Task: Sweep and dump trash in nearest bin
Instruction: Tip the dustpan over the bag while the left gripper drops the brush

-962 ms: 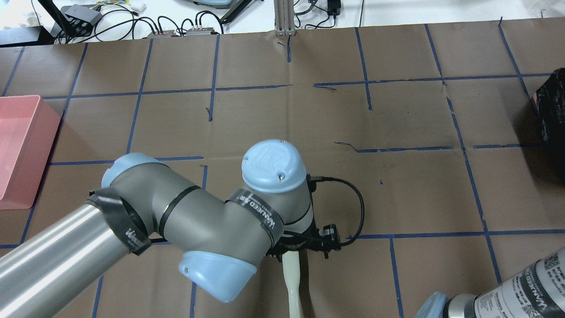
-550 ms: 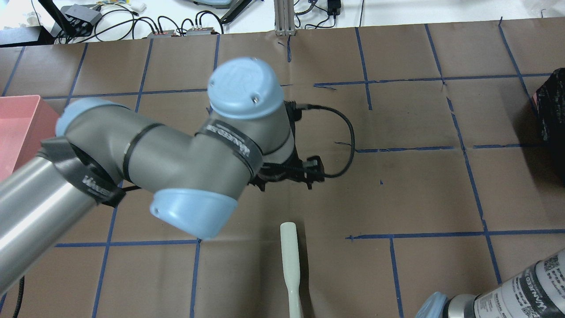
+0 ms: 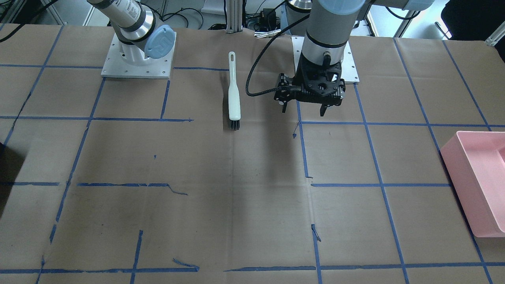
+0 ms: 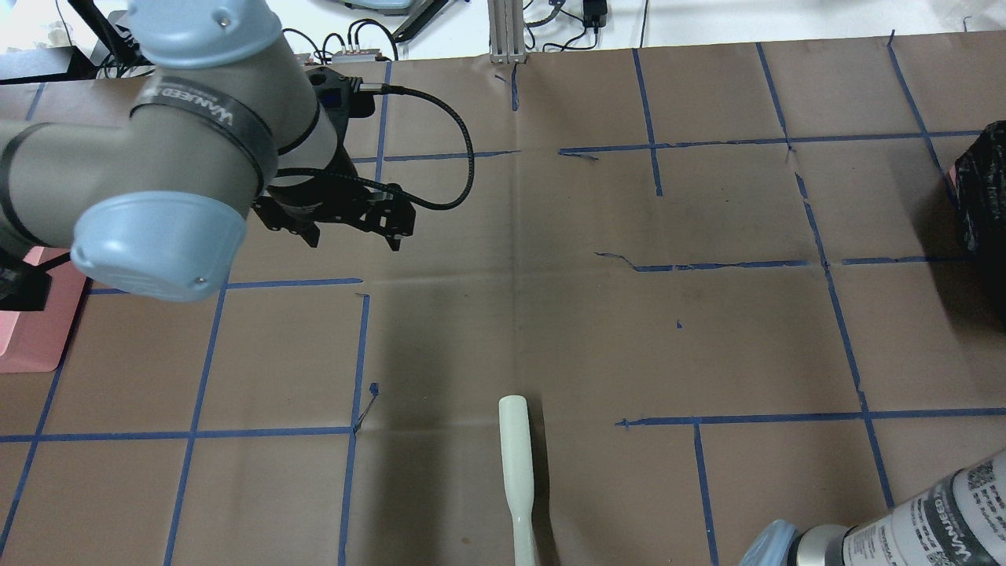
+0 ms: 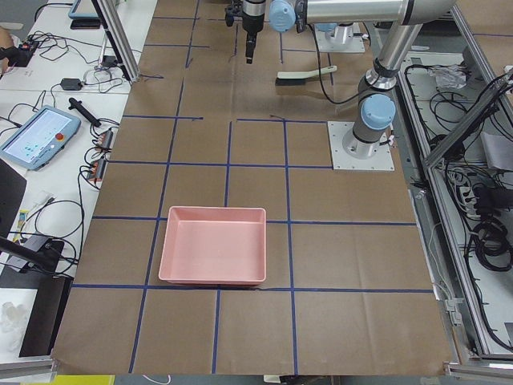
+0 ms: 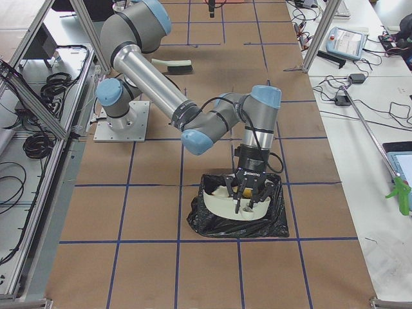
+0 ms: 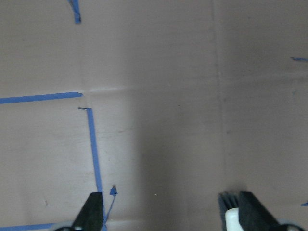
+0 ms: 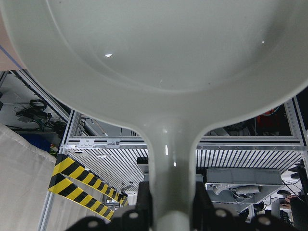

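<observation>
No potato or bread shows in any view. My left gripper [image 4: 350, 232] is open and empty, held above the brown paper left of the middle; it also shows in the front view [image 3: 303, 108] and its own wrist view [image 7: 172, 216]. A white hand brush [image 4: 515, 472] with dark bristles [image 3: 234, 90] lies flat on the table near my base, apart from the gripper. My right gripper [image 8: 172, 207] is shut on the handle of a white dustpan [image 8: 159, 48] and holds it tilted over the black bag bin [image 6: 238, 215].
A pink bin [image 5: 212, 255] stands at the table's left end [image 3: 477, 177]. The black bag bin [image 4: 982, 196] sits at the right edge. Blue tape lines cross the brown paper. Cables and a frame post lie beyond the far edge.
My left gripper was over the brush's end a second ago; it has moved away, toward the far left. The brush stays on the table. The right arm has not moved.
</observation>
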Action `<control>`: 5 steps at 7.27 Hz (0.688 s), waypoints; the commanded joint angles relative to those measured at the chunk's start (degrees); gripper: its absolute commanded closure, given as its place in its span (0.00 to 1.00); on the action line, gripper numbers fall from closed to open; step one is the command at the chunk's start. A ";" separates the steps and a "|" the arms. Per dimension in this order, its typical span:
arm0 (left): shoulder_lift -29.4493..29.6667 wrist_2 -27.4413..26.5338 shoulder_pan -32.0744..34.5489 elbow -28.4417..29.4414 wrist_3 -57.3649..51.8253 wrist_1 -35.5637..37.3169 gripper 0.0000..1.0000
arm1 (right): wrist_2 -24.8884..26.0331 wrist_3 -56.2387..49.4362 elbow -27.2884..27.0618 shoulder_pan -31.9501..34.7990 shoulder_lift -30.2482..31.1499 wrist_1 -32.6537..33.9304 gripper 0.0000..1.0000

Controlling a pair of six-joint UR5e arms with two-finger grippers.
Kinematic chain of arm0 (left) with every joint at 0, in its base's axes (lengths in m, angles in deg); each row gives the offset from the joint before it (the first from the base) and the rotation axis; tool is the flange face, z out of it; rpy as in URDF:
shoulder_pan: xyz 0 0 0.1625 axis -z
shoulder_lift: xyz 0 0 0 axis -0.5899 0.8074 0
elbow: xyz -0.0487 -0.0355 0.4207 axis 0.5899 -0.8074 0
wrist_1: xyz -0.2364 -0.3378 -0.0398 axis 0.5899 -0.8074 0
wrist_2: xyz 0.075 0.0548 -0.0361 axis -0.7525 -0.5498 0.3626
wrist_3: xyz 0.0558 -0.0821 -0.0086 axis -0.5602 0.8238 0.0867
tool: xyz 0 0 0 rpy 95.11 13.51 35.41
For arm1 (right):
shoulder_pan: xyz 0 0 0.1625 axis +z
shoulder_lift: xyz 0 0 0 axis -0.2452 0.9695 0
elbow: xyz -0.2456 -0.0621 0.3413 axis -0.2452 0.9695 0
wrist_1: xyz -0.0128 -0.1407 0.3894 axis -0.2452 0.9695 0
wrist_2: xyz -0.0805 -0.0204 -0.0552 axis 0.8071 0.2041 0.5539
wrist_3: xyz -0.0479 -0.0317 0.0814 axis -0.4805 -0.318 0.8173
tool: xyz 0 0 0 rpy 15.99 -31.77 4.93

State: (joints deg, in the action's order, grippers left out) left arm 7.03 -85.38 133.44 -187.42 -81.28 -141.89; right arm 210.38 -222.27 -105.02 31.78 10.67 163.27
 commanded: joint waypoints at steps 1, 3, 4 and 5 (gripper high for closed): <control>-2.82 -2.60 -2.98 3.32 -4.02 -7.75 0.01 | -0.23 0.01 -0.63 0.00 0.43 0.43 1.00; -8.17 2.78 -2.98 5.00 0.96 -16.63 0.00 | -2.06 -1.04 -0.63 0.00 0.95 -2.27 1.00; -9.77 5.35 -2.98 5.35 1.00 -17.01 0.00 | -3.64 -1.74 -0.37 0.00 1.47 -4.64 1.00; -9.52 5.03 -3.15 5.18 0.47 -17.27 0.00 | -7.23 -2.54 -0.37 0.00 1.92 -4.75 1.00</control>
State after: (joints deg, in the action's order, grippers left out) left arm -1.64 -81.52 130.44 -182.36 -80.88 -158.13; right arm 206.59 -223.86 -105.48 31.78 12.02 159.68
